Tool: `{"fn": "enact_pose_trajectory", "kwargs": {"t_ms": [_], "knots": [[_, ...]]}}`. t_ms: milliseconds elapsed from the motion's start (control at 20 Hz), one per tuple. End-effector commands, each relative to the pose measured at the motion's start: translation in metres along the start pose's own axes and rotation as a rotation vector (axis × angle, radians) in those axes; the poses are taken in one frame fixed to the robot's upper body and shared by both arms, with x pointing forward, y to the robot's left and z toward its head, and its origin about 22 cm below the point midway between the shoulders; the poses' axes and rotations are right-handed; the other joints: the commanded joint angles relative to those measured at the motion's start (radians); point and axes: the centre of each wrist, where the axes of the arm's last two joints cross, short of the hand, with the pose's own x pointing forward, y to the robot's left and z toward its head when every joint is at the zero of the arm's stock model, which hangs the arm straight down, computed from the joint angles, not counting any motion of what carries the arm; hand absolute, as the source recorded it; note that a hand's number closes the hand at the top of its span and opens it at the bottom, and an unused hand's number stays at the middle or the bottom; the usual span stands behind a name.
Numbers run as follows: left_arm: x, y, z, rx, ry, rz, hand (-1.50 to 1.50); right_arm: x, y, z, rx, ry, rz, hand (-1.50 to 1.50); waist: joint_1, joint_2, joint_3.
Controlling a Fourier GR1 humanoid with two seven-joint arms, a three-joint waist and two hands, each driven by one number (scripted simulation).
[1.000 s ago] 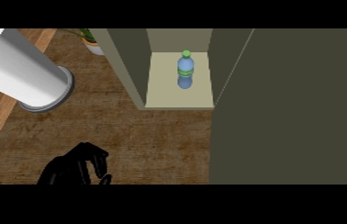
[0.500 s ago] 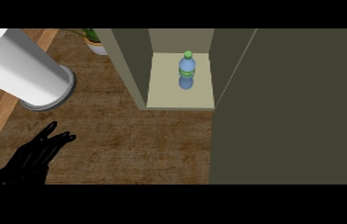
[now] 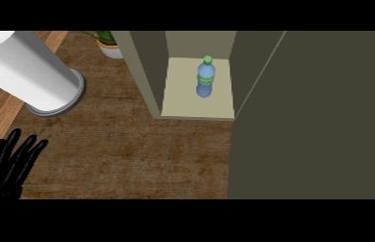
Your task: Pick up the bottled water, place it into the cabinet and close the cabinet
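Bottled water — a small clear-blue plastic bottle with a green cap [image 3: 207,76] — stands upright on the pale shelf floor of the open olive-green cabinet [image 3: 198,104], roughly midway between the cabinet's left wall and the door edge, touching neither. The cabinet's broad dark olive door [image 3: 304,117] fills the right side of the head view, swung open toward the viewer, its thin edge running down from the top right of the opening.

At the lower left edge, the black left hand [image 3: 16,161] shows with its fingers straight and slightly spread, pointing up — it holds nothing and lies well apart from the cabinet, over the brown wood-grain counter [image 3: 132,151]. The right hand does not show.

A large white cylinder with a grey base ring [image 3: 36,77] stands at the upper left, and a green plant in a white pot [image 3: 108,43] sits just beside the cabinet's left wall at the top.
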Motion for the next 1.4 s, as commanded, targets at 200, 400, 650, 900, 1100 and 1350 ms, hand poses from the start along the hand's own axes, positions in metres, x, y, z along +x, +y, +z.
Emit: {"fn": "enact_pose_trajectory", "kwargs": {"t_ms": [200, 400, 650, 900, 1100, 1350], "knots": [[0.012, 0.020, 0.009, 0.014, 0.027, -0.007, -1.50, 0.048, 0.032, -0.041, 0.191, 0.067, 0.290, 1.50, 0.011, -0.010, -0.006], [0.015, 0.029, 0.015, 0.020, 0.034, -0.009, -1.50, 0.043, 0.031, -0.053, 0.170, 0.039, 0.250, 1.50, 0.014, -0.009, -0.007], [0.020, 0.039, 0.019, 0.010, 0.037, -0.013, -1.50, 0.032, 0.029, -0.072, 0.163, 0.036, 0.188, 1.50, 0.028, -0.009, -0.009], [0.026, 0.050, 0.025, -0.011, 0.053, -0.021, -1.50, 0.022, 0.030, -0.095, 0.167, 0.046, 0.145, 1.50, 0.046, -0.014, -0.009], [0.034, 0.056, 0.022, -0.008, 0.025, -0.014, -1.50, 0.020, 0.034, -0.120, 0.178, 0.031, 0.122, 1.50, 0.057, -0.008, -0.006], [0.042, 0.068, 0.020, -0.016, 0.009, -0.026, -1.50, 0.019, 0.035, -0.152, 0.140, 0.006, 0.085, 1.50, 0.063, -0.002, -0.004]]}}
